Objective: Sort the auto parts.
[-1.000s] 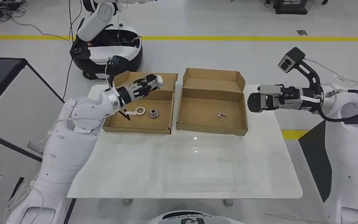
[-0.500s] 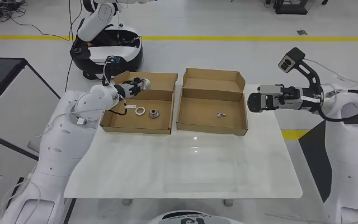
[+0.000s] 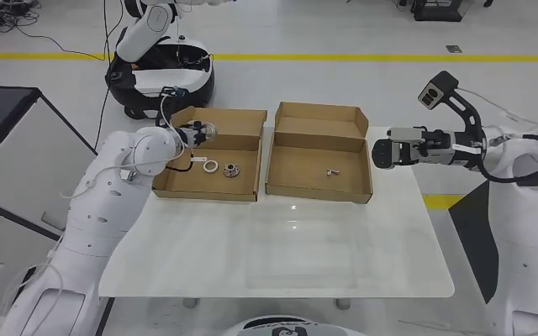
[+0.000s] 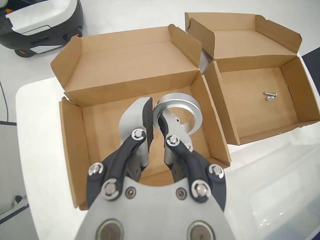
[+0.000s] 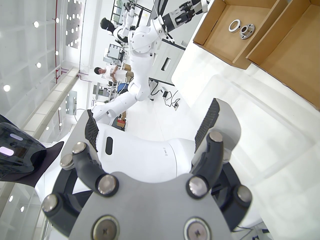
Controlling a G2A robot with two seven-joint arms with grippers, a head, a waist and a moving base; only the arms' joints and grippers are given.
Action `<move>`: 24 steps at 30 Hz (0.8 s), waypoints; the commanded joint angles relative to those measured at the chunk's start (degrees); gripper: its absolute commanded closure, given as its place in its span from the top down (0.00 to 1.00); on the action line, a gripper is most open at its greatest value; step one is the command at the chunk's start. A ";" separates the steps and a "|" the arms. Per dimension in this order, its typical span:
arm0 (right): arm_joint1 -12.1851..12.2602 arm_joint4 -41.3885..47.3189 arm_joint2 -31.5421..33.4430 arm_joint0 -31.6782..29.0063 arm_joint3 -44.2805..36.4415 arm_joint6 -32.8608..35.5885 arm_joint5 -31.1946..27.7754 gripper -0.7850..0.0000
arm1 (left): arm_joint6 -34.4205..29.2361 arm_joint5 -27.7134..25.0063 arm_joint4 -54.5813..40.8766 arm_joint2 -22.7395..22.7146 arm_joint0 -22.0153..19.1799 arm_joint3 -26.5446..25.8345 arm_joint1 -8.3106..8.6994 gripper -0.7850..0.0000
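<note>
Entry, sorting run, left arm.

- Over the last second the left gripper (image 3: 204, 130) has drawn back across the rear of the left cardboard box (image 3: 202, 195). It went from above the back flap near the box's right side to a spot nearer the back left corner. The forearm has swung in with it.
- The jaws are clamped on the wall of a large metal ring (image 4: 178, 112), one pad inside the bore and one outside. The ring hangs above the box floor and touches nothing else.
- On the floor of that box, unmoved, a small ring (image 3: 210, 166) lies just beside a flanged hub (image 3: 231, 171).
- The right cardboard box (image 3: 319, 195) holds the same bolts (image 3: 331, 171) near its middle.
- The right gripper (image 3: 378, 154) has not shifted. It hovers off the right wall of the right box, jaws wide apart and empty.

My reading: the ring is carried but not yet placed. The pull-back looks like lining up over open floor clear of the two parts already there. Round parts seem to go left and fasteners right, so I judge this box the correct one. The drop calls for lowering past the rear flap without clipping it, then opening.
</note>
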 commanded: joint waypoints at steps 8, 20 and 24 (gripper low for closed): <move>0.00 0.00 0.00 0.00 0.00 0.00 0.00 1.00 | -9.27 7.13 7.07 5.98 -6.66 10.17 -1.58 0.00; 0.00 0.00 0.00 0.00 0.00 0.00 0.00 1.00 | -13.75 10.38 15.11 15.12 -12.38 22.22 -4.88 0.00; 0.00 0.00 0.00 0.00 0.00 0.00 0.00 1.00 | -13.04 10.57 15.50 16.43 -13.47 25.83 -5.90 0.00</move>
